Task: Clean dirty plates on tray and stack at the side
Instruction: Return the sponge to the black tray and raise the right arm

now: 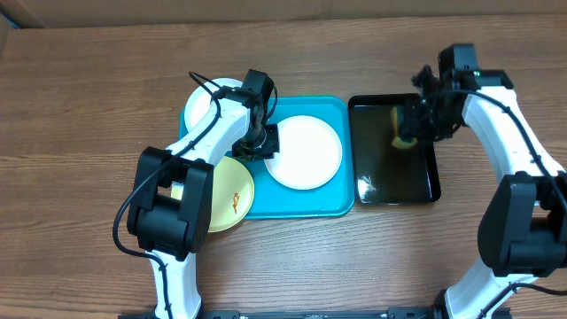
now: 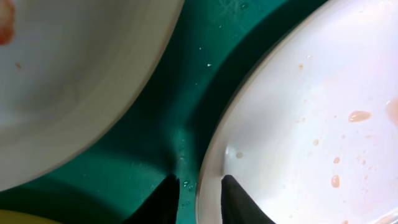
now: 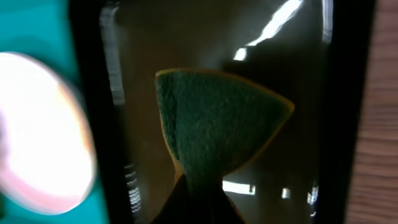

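A white plate (image 1: 306, 151) (image 2: 311, 124) with pale orange spots lies in the turquoise tray (image 1: 337, 206) (image 2: 180, 93). My left gripper (image 1: 260, 142) (image 2: 196, 180) straddles its left rim, jaws slightly open, with a strip of tray showing between one finger (image 2: 163, 199) and the rim. A second white plate (image 1: 211, 106) (image 2: 68, 81) rests on the tray's back left corner. A yellow-green plate (image 1: 226, 197) with an orange smear overlaps the tray's front left edge. My right gripper (image 1: 412, 124) (image 3: 199, 193) is shut on a green and yellow sponge (image 3: 214, 124) above the black tray (image 1: 394, 182).
The glossy black tray (image 3: 186, 37) sits right beside the turquoise tray (image 3: 31, 25) and looks wet. Wooden table (image 1: 89, 71) surrounds both trays. Water droplets lie on the turquoise tray between the two white plates.
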`<state>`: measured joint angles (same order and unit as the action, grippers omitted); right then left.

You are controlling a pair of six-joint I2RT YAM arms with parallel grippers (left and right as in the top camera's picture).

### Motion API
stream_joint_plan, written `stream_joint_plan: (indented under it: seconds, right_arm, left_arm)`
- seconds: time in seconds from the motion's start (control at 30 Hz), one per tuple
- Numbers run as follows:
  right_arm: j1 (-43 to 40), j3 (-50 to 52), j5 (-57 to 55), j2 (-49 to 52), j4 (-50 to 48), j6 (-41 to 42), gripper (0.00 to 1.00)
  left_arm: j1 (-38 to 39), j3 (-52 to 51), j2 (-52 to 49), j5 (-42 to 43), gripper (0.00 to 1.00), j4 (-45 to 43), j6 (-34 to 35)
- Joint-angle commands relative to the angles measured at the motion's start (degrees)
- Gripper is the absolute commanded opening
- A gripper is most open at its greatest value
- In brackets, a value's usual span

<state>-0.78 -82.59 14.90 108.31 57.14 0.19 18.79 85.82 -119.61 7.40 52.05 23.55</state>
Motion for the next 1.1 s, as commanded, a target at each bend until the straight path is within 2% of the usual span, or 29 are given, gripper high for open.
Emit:
stream_joint_plan:
  seconds: [0.0,0.17,0.2,0.23,0.27,0.37,0.4,0.5,0.63,0.73,0.8,0.87,1.07]
  right_arm:
    - [0.0,4.3,-2.9,-0.2,-3.8,0.0,0.04]
    - [0.9,9.7,-1.9,-0.2,-9.2,0.0,0.05]
    - [1.0,10.7,-1.8,-0.2,-9.9,0.0,0.1]
    - [1.1,11.4,-1.8,-0.1,-10.4,0.0,0.22]
    - [1.1,11.9,-1.8,-0.1,-10.8,0.1,0.29]
    - [1.1,12.0,-1.5,-0.2,-10.5,0.9,0.49]
    - [1.1,11.5,-0.5,-0.3,-10.0,0.9,0.5]
    - [0.2,7.8,2.1,-0.4,-7.0,1.6,0.52]
    - [-1.3,0.0,2.1,-0.4,-1.0,2.8,0.56]
    - [-2.7,-6.8,2.1,-0.4,3.3,2.8,0.58]
    - [-4.3,-11.6,1.7,-0.4,6.5,3.1,0.64]
    - [-6.2,-15.1,0.5,-0.4,8.5,3.3,1.0]
    - [-11.3,-16.4,-2.9,-0.4,9.2,3.2,1.0]
  left_arm:
    - [0.4,-0.3,-0.9,-0.3,0.27,0.0,-0.1]
    - [1.1,-0.3,-0.9,-0.4,0.27,-0.3,1.3]
    - [1.2,-0.3,-0.9,-0.4,0.25,-0.4,1.3]
    - [1.2,-0.3,-0.9,-0.4,0.21,-0.5,1.3]
    - [1.2,-0.3,-0.9,-0.4,0.18,-0.5,1.3]
    - [1.2,-0.3,-0.9,-0.4,0.19,-0.3,1.3]
    - [1.2,-0.3,-0.9,-0.5,0.23,-0.2,1.3]
    - [1.2,-0.3,-0.9,-0.5,0.23,0.2,1.3]
    - [1.2,-0.3,-0.9,-0.5,0.05,0.1,1.4]
    - [1.1,-0.1,-0.9,-0.3,0.04,0.0,1.3]
    - [0.9,0.5,-0.7,-0.3,0.04,1.0,1.3]
    - [0.7,1.6,-0.5,-0.3,0.04,2.6,1.3]
    - [-0.2,7.8,-0.5,-0.3,0.04,8.3,1.1]
